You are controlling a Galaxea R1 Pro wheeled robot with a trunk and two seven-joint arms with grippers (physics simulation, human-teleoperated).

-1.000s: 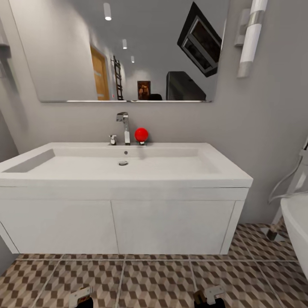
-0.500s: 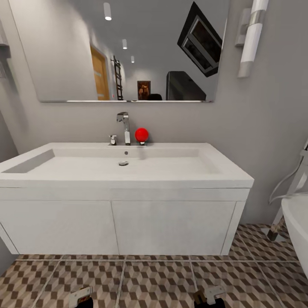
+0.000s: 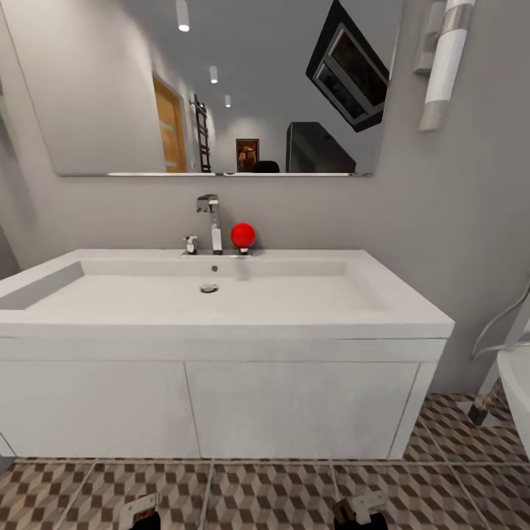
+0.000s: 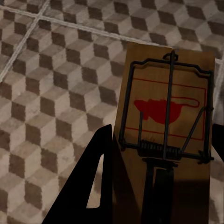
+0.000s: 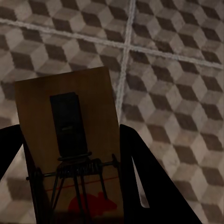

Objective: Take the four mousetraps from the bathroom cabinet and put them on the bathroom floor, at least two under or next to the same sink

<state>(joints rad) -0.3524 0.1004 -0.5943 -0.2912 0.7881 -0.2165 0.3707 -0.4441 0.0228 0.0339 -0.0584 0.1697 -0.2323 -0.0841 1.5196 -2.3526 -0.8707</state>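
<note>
Landmark: the white sink (image 3: 221, 291) on its wall-hung vanity (image 3: 213, 408), seen square-on from the head camera.

Above the sink hangs a wide mirror (image 3: 213, 88). A chrome tap (image 3: 212, 221) stands at the back rim of the basin, with a red ball-shaped object (image 3: 242, 235) just beside it. A tubular wall lamp (image 3: 445, 66) is mounted on the grey wall up and off the sink's right end. Part of a white fixture (image 3: 517, 383) with a hose shows low beside that same end.

The bathroom floor (image 3: 272, 497), tiled in a brown, beige and white cube pattern, runs in front of and below the vanity.

Left gripper (image 4: 156, 186): its dark fingers (image 4: 88, 186) are clamped on a mousetrap (image 4: 165, 93), held above the tiles. The board faces the wrist camera with its wire frame, coil spring and red mouse mark showing.

Right gripper (image 5: 70, 186): its fingers (image 5: 149, 177) are closed on the long edges of a second mousetrap (image 5: 70, 102), also above the tiles, near a crossing of grout lines. Its spring and part of a red mark show at the gripper end.

In the head view both grippers sit at the lower edge, in front of the vanity doors: the left (image 3: 140, 511) and the right (image 3: 359, 509). Neither trap touches the floor as far as the wrist cameras show.
</note>
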